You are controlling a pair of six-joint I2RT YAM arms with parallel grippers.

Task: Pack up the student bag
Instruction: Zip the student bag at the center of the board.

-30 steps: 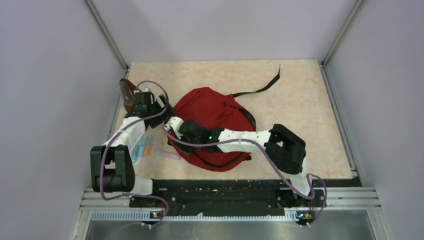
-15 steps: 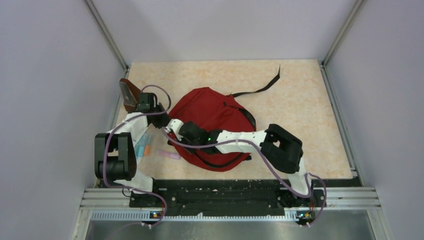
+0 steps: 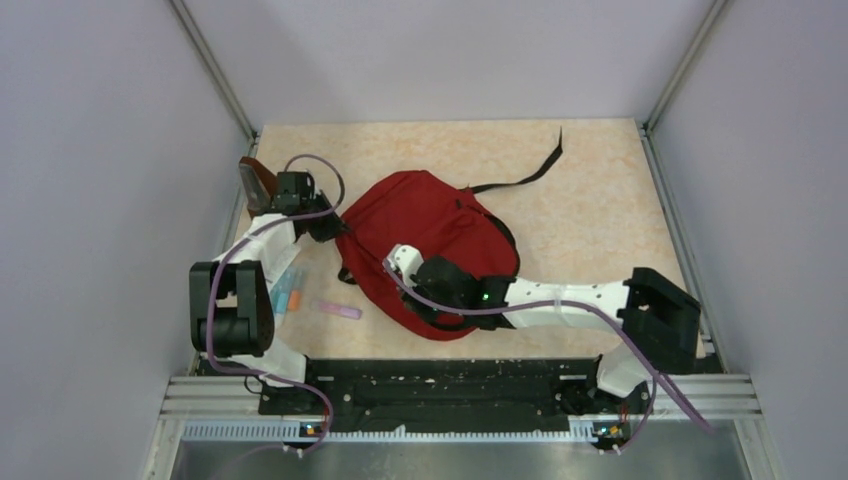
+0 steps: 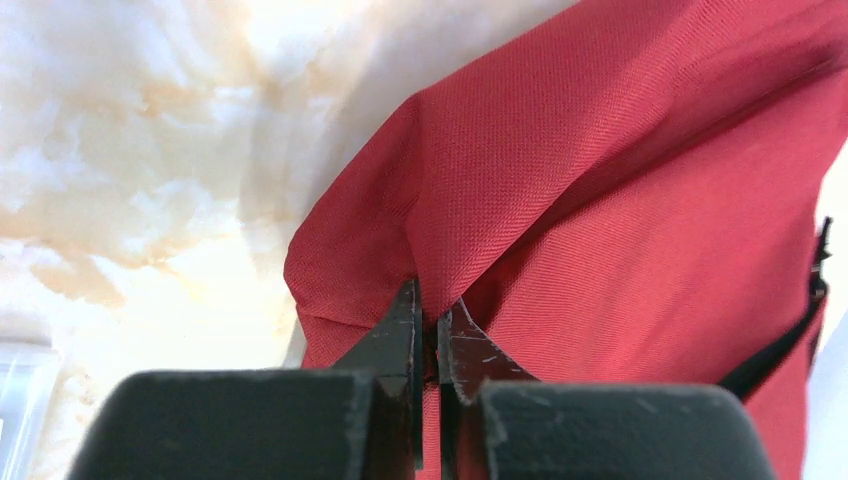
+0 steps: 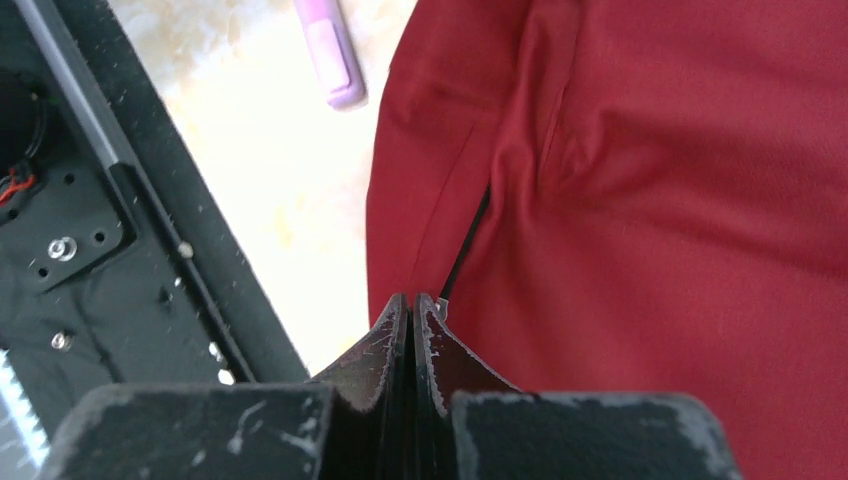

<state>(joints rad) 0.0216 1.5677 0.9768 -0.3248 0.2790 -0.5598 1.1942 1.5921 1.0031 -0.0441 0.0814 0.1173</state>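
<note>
The student bag (image 3: 430, 225), dark red with black straps, lies flat in the middle of the table. My left gripper (image 3: 328, 226) sits at its left edge, shut on a raised fold of the red fabric (image 4: 440, 250). My right gripper (image 3: 425, 300) hangs over the bag's near-left part, jaws shut flush. Its tips (image 5: 412, 305) touch the black zipper line (image 5: 465, 250) near the bag's edge (image 5: 400, 200). A small metal pull (image 5: 441, 308) shows just beside the right fingertip. Whether the pull is pinched does not show.
A pink pen (image 3: 337, 310) lies on the table left of the bag, also seen as the pen (image 5: 330, 50). A clear case (image 3: 285, 288) with coloured items lies by the left arm. A brown pouch (image 3: 255, 185) stands at the far left. A black strap (image 3: 525, 178) trails far right. The black base rail (image 5: 120, 180) runs close by.
My left gripper has closed on the bag's left edge. My right arm has drawn back to the right, its shut gripper travelling over the bag. The bag has shifted slightly to the right.
</note>
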